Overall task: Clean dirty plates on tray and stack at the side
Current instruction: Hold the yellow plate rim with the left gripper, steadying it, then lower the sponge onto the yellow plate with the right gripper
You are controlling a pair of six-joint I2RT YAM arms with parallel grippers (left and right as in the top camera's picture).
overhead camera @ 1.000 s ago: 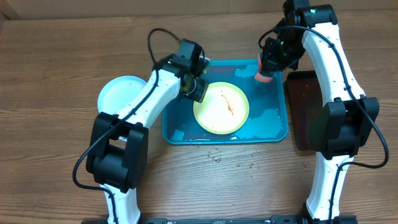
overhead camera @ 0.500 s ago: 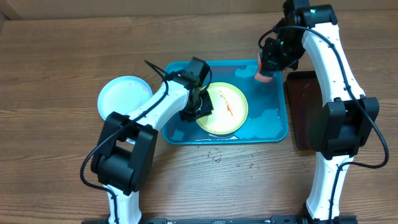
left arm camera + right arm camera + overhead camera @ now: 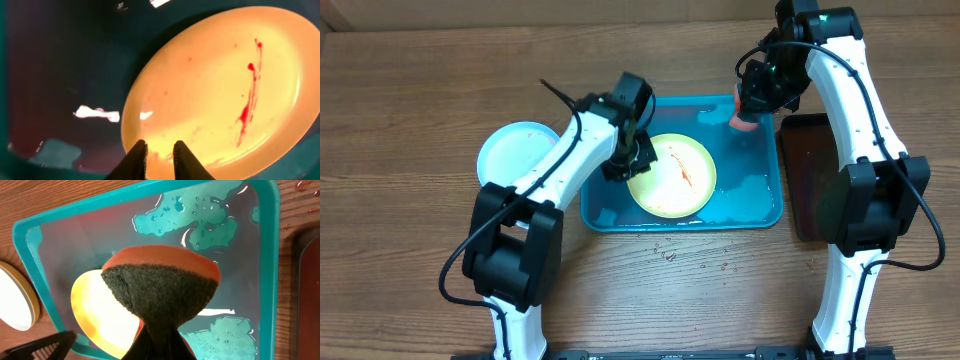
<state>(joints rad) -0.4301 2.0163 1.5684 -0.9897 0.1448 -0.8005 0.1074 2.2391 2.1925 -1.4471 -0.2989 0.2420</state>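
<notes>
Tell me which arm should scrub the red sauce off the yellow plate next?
Probably the right. The right gripper pinches the sponge above the tray, while the left gripper is busy at the rim of the plate.

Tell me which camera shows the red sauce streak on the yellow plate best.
Left wrist: the sauce streak runs large and clear across the yellow plate. Overhead shows it only as a tiny mark; in the right wrist view the sponge blocks that part of the plate.

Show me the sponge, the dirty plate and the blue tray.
sponge [image 3: 160, 282]: right wrist view, on its dark scrubbing face.
dirty plate [image 3: 200, 85]: left wrist view, on its middle.
blue tray [image 3: 752, 165]: overhead view, on the bare wet floor right of the plate.
</notes>
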